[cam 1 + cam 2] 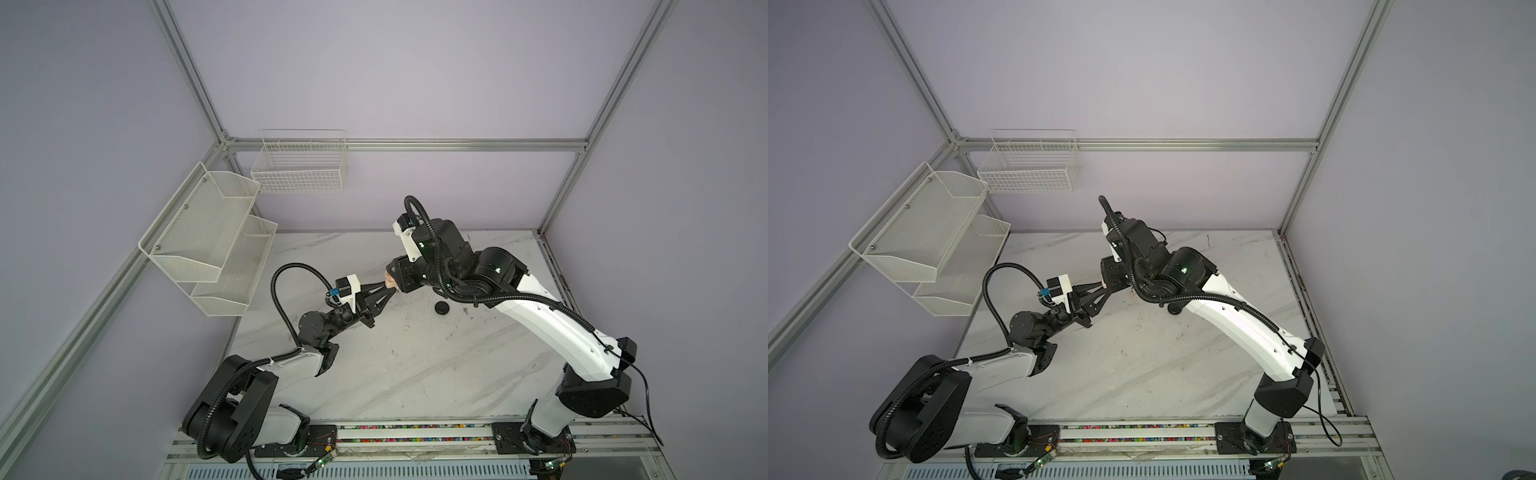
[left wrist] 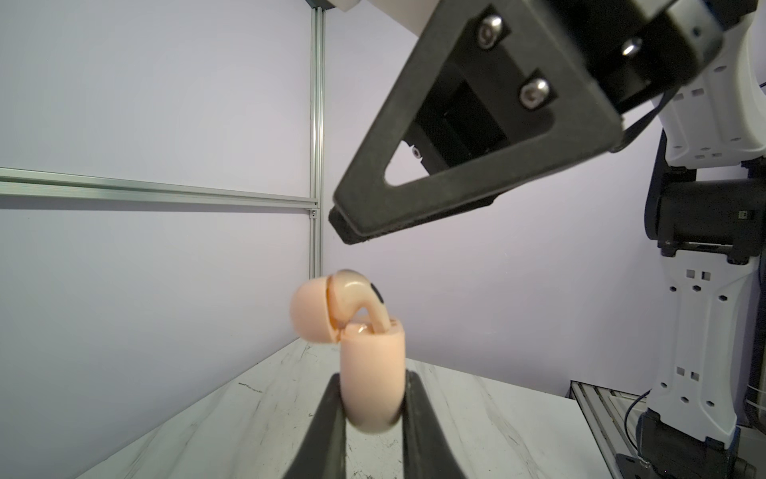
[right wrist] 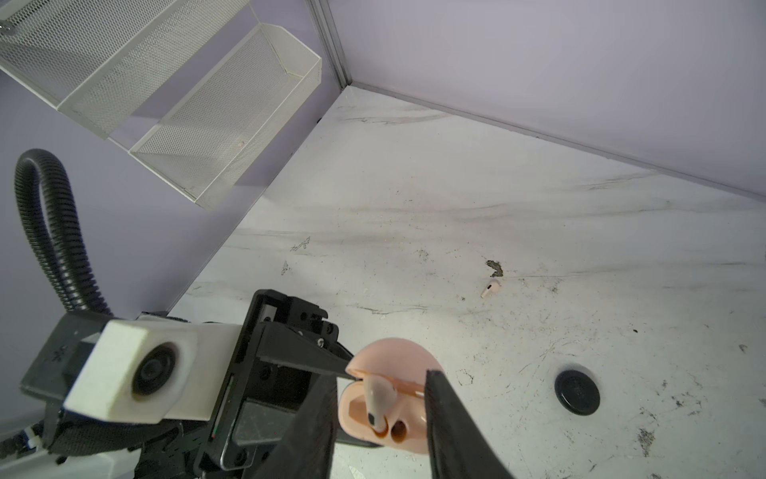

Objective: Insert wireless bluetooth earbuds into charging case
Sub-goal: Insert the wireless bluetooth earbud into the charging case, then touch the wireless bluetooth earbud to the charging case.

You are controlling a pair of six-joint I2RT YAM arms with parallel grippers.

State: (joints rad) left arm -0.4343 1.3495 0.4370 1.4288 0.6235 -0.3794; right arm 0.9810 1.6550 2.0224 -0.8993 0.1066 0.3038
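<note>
Right now my left gripper (image 2: 373, 385) clamps the pink case (image 3: 398, 439), lid open, with one pale earbud (image 3: 375, 398) seated beside a bare socket. My right gripper (image 3: 380, 376) hangs just above it, jaws apart. Beyond it, another earbud (image 3: 491, 288) lies on the table (image 3: 414, 207).

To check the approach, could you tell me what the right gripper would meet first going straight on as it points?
The right gripper would most likely meet the pale earbud standing out of the open charging case held by the left gripper; depth is unclear.
</note>
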